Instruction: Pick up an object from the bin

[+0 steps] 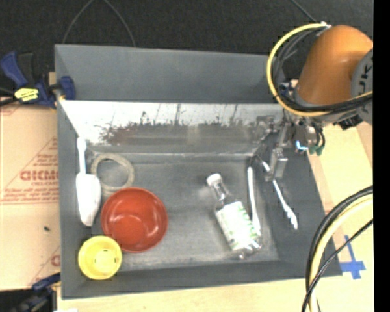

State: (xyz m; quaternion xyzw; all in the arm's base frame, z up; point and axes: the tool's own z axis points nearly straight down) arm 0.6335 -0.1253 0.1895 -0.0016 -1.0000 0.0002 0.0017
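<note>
In the camera view, the claw (277,156) is seen low in the far right corner of the grey bin (182,70), under the arm's orange cover (331,60) and a loop of yellow cable (273,64). Whether the claw is open or closed cannot be told, since its lower end is lost among dark metal parts and the scuffed far wall. Nothing can be made out in its grasp.

The nearest thing is a white toothbrush-like stick (285,207), laid slantwise on the floor just on the near side of the claw. Its upper end is seen right beside the claw, but whether they touch cannot be told.

A thin white rod (249,190) is laid just to the left of that stick. A clear plastic bottle (235,225) with a white cap is laid beside the rod, further toward the near wall.

Well to the left of the claw, a red bowl (134,218) is set upright. A yellow round lid (99,257), a white brush-like piece (88,197) and a clear tape ring (130,171) are placed round it against the left wall. The way between these and the claw is partly taken up by the bottle and the thin white rod.

The bin is set on tan board; beyond it is a dark surface (182,12), across which thin cables are run.
</note>
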